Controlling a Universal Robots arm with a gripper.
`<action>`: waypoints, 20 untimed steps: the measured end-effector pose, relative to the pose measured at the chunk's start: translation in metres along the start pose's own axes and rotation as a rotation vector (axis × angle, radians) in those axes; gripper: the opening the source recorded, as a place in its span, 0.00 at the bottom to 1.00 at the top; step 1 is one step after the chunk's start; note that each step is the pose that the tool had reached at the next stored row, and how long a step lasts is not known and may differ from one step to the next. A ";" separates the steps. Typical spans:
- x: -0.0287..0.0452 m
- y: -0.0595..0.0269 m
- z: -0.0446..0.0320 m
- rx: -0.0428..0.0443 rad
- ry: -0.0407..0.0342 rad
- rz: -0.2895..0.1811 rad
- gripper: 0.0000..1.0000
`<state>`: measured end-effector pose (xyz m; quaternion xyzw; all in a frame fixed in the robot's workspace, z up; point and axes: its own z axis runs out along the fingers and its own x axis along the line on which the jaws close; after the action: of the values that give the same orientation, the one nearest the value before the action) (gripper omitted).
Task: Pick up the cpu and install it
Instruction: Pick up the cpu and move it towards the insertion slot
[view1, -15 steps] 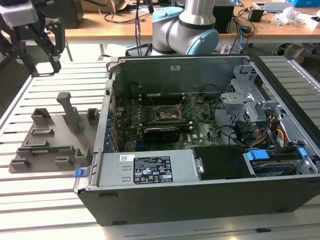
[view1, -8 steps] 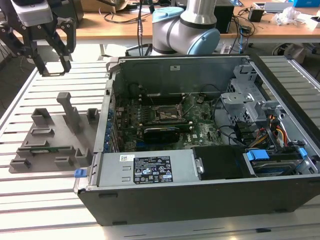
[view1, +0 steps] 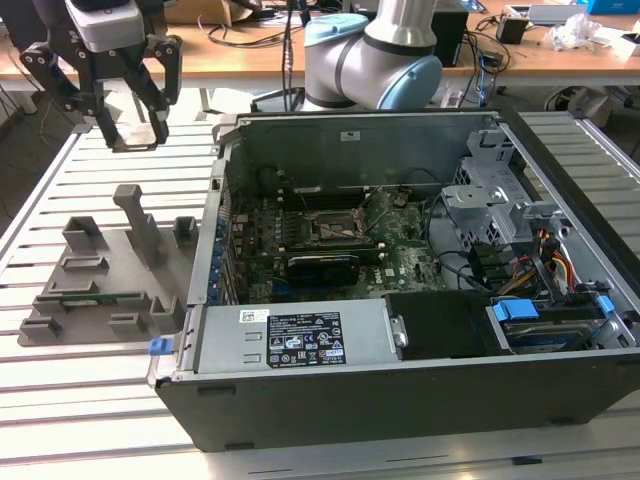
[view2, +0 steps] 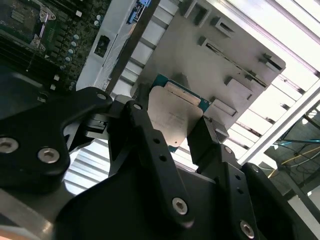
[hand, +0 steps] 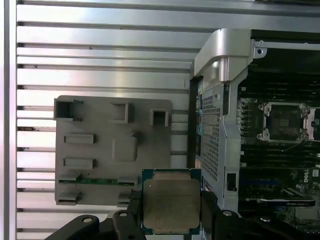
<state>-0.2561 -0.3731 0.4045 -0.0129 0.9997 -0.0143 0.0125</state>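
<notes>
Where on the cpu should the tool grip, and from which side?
By two opposite thin edges of the cpu, coming square to its flat metal top, as the tool grips it now. It is thin and flat, so only the edges give the fingers purchase.

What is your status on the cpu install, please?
Gripper shut on the cpu, in the air near the grey tray. Cpu not yet at the socket. Case wall stands between them.

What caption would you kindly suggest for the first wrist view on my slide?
Gripper holds the cpu, with the grey tray and open computer case below.
</notes>
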 end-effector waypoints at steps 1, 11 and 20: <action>-0.0025 -0.0001 0.0001 0.0000 0.0000 0.000 0.55; -0.0348 -0.0009 0.0009 0.0000 0.0000 0.000 0.55; -0.0669 -0.0017 0.0017 0.0000 0.0000 0.000 0.55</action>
<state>-0.1892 -0.3731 0.4045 -0.0129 0.9997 -0.0143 0.0125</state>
